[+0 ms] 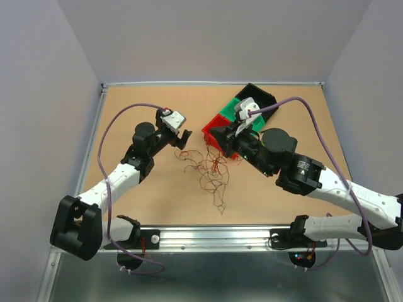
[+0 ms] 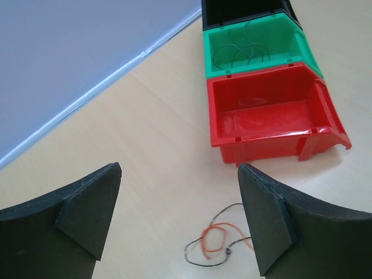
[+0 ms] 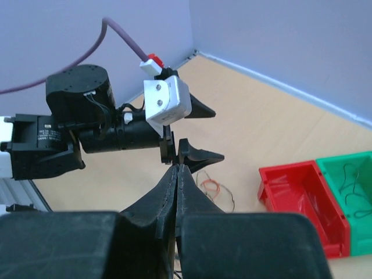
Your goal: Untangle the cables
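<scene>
From above, the cables (image 1: 211,168) sprawl tangled in the middle of the worktop (image 1: 151,201), where either side can reach.

Left wrist: the left gripper (image 2: 180,215) hangs spread above stray loops, likely ready to pinch. The green bin (image 2: 273,40) holds a few wires, seemingly sorted.

Right wrist: the right gripper (image 3: 177,171) is pressed together; I cannot tell if it pinches a wire.

No words or numbers can be read in any view. The black boxy motor block (image 3: 40,145) on the left arm has a small patch of pale print, too tiny and blurry to make out. The round black joint (image 1: 303,168) on the right arm has a pale mark, also too small to read.
</scene>
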Robot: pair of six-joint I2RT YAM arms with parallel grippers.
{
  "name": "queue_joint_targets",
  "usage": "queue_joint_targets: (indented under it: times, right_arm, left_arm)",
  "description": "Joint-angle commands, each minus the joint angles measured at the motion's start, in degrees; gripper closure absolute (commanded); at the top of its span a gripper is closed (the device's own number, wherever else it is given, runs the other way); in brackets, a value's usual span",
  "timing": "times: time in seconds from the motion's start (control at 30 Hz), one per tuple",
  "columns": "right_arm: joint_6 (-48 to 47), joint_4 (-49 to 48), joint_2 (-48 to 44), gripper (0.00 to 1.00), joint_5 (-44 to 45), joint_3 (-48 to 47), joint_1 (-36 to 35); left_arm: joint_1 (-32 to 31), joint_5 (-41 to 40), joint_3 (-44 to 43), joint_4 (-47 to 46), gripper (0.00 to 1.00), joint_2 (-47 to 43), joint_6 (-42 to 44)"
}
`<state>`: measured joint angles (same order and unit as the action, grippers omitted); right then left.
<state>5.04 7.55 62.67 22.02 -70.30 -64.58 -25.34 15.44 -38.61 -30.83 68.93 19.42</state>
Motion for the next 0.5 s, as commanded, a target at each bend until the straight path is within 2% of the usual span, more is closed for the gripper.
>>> queue_joint_targets:
  times: [0.0,0.13,0.33,0.47]
  right_arm:
    - [-4.5,-2.6,3.1,1.00,-3.1,-6.8,-0.2]
    - [-6.6,-2.6,5.3,1.00,-3.0,-9.1,-0.2]
    - [-7.3,-2.5,6.8,1.00,-3.0,-9.7,-0.2]
    - [-7.8,-2.5,7.7,1.00,-2.8,-9.8,-0.2]
  left_arm:
    - [6.6,9.6,1.2,-5.8,0.05,-2.9,-4.5]
    - [16.2,20.3,2.5,-10.2,0.04,-5.8,-11.0]
    - [16.7,35.9,7.3,-16.7,0.04,-11.3,-10.1]
    - [16.7,48.4,9.2,-16.6,0.04,-13.9,-7.6]
